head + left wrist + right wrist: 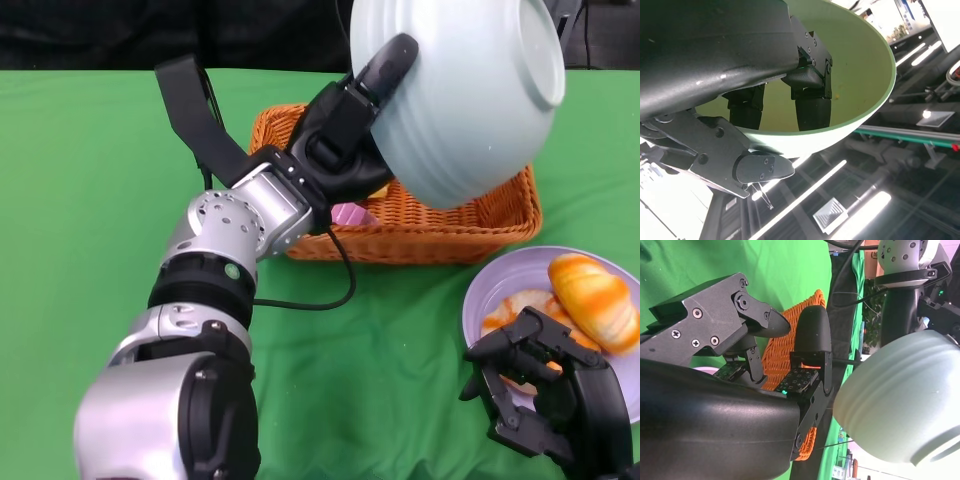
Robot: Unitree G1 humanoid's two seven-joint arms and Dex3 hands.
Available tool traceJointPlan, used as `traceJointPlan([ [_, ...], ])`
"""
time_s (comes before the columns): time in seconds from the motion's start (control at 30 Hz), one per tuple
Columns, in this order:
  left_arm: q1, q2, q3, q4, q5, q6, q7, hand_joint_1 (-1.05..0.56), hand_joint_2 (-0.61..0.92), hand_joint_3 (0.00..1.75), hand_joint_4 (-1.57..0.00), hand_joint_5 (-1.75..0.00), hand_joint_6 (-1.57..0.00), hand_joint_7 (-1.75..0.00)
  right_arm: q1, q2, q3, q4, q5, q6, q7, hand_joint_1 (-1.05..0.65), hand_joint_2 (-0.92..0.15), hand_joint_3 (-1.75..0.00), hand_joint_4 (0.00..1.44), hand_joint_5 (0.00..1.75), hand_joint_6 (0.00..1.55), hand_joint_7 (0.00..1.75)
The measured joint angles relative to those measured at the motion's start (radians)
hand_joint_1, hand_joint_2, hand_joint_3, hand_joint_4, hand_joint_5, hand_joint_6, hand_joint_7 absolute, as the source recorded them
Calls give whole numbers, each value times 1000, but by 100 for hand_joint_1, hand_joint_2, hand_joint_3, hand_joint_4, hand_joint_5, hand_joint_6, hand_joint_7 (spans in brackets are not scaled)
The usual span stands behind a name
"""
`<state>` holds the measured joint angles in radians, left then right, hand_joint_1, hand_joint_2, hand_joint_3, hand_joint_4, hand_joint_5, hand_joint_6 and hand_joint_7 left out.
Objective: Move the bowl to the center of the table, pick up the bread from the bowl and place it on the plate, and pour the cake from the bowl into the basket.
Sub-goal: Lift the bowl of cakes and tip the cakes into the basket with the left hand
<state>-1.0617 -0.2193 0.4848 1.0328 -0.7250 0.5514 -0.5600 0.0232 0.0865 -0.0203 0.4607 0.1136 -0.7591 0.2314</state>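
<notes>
My left hand [345, 125] grips the rim of the pale green bowl [465, 95] and holds it tipped over above the orange wicker basket [455, 225]. The left wrist view shows the fingers [812, 102] inside the bowl [860, 70], whose visible inside holds nothing. A pink cake [352, 214] lies in the basket, partly hidden by the hand. The bread [594, 298] rests on the lilac plate [500, 285] at the right. My right hand [545, 395] hovers closed over the plate's near edge. In the right wrist view the bowl [900, 400] and basket [790, 340] show beyond its fingers [812, 340].
Green cloth [100, 200] covers the table. A black cable [320, 300] loops from my left arm, above the cloth. Something orange and white [510, 305] lies on the plate beside the bread. My left forearm [200, 290] crosses the middle of the table.
</notes>
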Motion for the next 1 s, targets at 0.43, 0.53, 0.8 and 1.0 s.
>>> traceJointPlan([
  [0.43,-3,8,-83,-22,75,-134,-79,-16,92,64,-65,-175,-61,-158,0,0,0,0,9,-1,6,-8,-61,-98,77,146,78,113],
  [0.53,-3,10,-110,-33,102,-176,-102,-16,92,65,-63,-175,-60,-156,0,0,0,-4,9,3,5,-10,-68,-85,76,149,76,115],
  [0.8,-3,25,-179,-73,187,-290,-119,-14,86,75,-64,-175,-67,-146,0,-8,0,-30,12,22,9,-9,-68,-84,77,150,76,117],
  [1.0,3,56,-256,-164,287,-413,-119,-10,78,83,-67,-175,-70,-145,0,-8,0,-90,12,78,0,-9,-63,-91,78,151,76,117],
])
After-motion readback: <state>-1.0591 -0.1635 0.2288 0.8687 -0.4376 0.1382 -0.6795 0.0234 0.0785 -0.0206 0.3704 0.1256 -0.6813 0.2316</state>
